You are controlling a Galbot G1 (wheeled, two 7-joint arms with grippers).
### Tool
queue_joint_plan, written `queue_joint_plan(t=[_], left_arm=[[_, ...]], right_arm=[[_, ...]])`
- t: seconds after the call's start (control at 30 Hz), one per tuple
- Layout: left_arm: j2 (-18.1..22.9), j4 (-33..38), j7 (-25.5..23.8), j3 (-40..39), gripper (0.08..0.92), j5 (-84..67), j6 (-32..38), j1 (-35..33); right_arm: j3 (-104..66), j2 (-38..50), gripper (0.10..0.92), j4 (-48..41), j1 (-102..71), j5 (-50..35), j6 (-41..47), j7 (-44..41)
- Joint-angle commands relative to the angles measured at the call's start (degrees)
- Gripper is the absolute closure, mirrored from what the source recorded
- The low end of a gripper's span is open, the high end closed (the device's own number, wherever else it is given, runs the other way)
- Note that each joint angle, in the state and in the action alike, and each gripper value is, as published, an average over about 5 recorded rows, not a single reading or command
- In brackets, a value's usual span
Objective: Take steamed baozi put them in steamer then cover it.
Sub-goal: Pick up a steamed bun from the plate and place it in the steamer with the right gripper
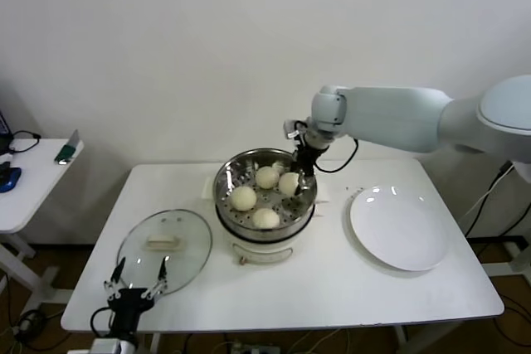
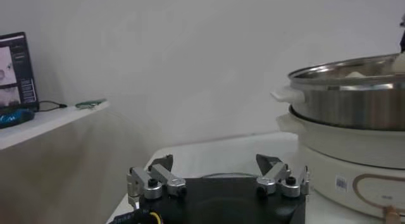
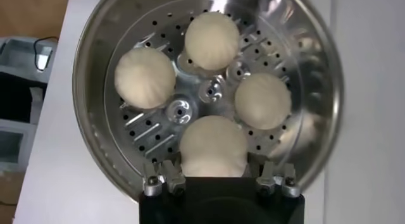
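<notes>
1. Steamer [image 3: 316, 86]: polished, mirror-bright perforated steel.
2. Steamed baozi [image 3: 212, 40]: smooth, matt cream dough.
3. Cover [image 1: 187, 234]: clear glossy glass, metal rim.
4. Plate [image 1: 402, 230]: glossy white.
5. Surface [image 1: 332, 288]: matt white.

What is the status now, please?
Right end effector closed on fourth baozi in steamer. Left end effector open, idle near glass lid. Steamer uncovered.

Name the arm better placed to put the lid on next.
Left, probably. The left gripper hangs open right by the cover on the table. The right gripper is inside the steamer, closed on the fourth baozi.
</notes>
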State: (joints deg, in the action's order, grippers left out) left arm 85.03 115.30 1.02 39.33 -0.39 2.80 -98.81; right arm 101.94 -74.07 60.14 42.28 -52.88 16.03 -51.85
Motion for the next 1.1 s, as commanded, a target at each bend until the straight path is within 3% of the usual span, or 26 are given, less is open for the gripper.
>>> queue_joint_plan(t=[0.03, 0.27, 0.53, 0.87, 1.0, 1.1], left_arm=[[0.1, -0.4, 0.0, 0.1, 0.177, 0.0, 0.4, -0.5], [0.0, -0.2, 0.1, 0.2, 0.177, -0.3, 0.3, -0.5], [0.0, -0.4, 0.2, 0.3, 0.177, -0.3, 0.5, -0.8], [-0.2, 0.0, 0.2, 0.5, 0.177, -0.3, 0.6, -1.2], [-0.3, 0.0, 0.2, 0.5, 0.177, -0.1, 0.7, -1.4], [-0.2, 0.1, 0.3, 0.7, 0.177, 0.1, 0.7, -1.5]], right_arm=[[1.1, -2.1, 0.33, -2.2, -3.6, 0.4, 0.7, 1.0], [0.4, -2.7, 0.322, -3.6, -4.1, 1.1, 0.8, 0.7], [0.4, -2.0, 0.207, -2.1, -2.1, 1.4, 0.5, -2.1], [0.6, 3.9, 0.202, -0.2, 5.1, -4.8, -3.1, -3.5], [-1.1, 8.4, 0.203, 0.6, 6.2, -6.0, -5.6, -1.3], [-2.4, 12.6, 0.203, 2.5, 5.4, -6.6, -10.2, 5.0]])
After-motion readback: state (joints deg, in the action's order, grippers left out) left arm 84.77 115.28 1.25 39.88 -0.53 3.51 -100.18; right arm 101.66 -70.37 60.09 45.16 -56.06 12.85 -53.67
